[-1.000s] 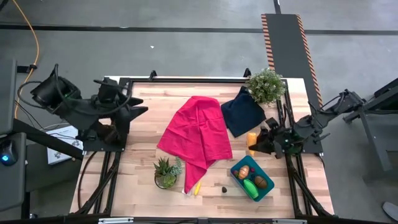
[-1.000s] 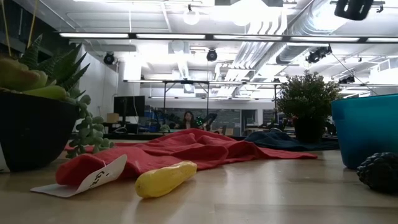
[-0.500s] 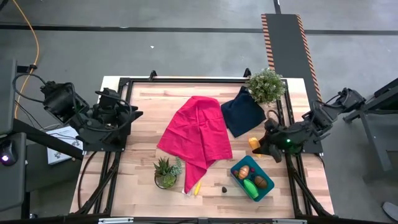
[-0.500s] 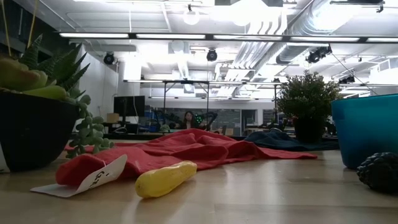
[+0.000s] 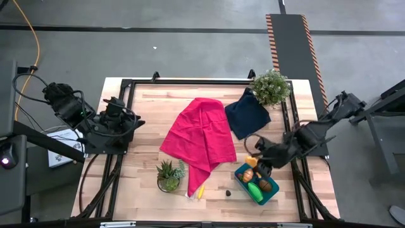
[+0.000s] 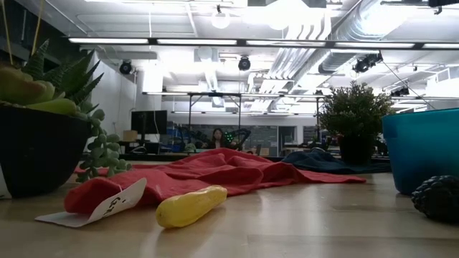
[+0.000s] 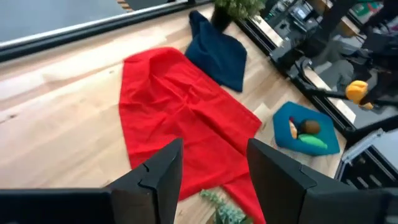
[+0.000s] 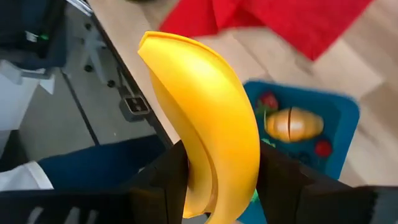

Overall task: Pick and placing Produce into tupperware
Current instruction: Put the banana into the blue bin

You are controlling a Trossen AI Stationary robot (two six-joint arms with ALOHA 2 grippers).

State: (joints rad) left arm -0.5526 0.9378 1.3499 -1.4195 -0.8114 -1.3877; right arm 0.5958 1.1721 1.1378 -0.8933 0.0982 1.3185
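Yellow banana [image 8: 211, 118] held above teal tupperware [image 5: 242, 169]; second banana [image 6: 190, 205] on table

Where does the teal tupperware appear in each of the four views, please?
High view: tupperware near the table's front right corner, below the right gripper.
Low view: its teal wall at the right edge.
Left wrist view: the tub at the right, beyond the red cloth.
Right wrist view: its rim behind the held banana.
Shared landmark: the red cloth, visible in all four views.
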